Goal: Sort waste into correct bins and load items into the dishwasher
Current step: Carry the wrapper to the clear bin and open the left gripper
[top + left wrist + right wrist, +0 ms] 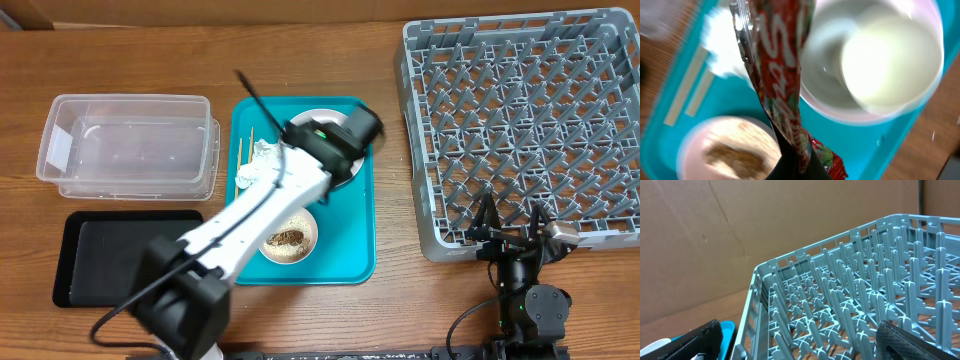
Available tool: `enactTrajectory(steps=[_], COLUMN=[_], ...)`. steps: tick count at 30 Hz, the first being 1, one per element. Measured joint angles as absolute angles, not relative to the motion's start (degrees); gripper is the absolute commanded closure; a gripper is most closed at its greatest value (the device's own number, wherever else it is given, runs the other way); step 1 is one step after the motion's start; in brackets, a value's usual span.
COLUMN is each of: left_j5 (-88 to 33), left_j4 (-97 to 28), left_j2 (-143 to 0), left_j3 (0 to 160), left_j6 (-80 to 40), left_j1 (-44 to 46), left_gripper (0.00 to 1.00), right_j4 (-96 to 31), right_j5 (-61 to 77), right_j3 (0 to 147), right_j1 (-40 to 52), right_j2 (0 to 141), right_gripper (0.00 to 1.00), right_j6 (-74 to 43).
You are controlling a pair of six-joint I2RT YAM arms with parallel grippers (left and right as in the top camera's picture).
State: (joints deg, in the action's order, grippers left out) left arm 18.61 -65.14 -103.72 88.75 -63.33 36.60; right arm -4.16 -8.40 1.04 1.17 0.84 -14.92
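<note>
Seeing the left tool [356, 133] clamped on 1 shiny red wrapper [781, 95], we note white lettering and a silvery edge; it's above the teal tray [355, 235], beside a white bowl [875, 55]; right tool [512, 226] gapes open.

I am finding very little print here. The red wrapper [782, 95], close in front of my left wrist view, is carrying large white lettering that runs along its length. I am making out what looks like an S, but the letters after it are twisting away and blurring past reading. The clear tub [130, 140] is showing a pale patch [57, 150] at its left end, perhaps a label, too small to read.
</note>
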Motion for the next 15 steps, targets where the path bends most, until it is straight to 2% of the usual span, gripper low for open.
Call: enactTrajectory(steps=[6,15], left_j5=[15.9,1.2], left_j4=[-66.1,-66.0], left_j2=[-99.8,-99.2], left_j3=[90.0,90.0], left_j6=[-58.1,-44.9], left_j1=[23.8,1.1], left_gripper=[0.96,0.96], right_j4=[-4.1,-4.2], right_j5=[-8.4,-8.4], right_j3=[1.0,1.0], right_j1=[1.2,1.1], right_j2=[0.8,0.8], right_gripper=[0.0,0.0], right_j6=[-14.9,-14.9])
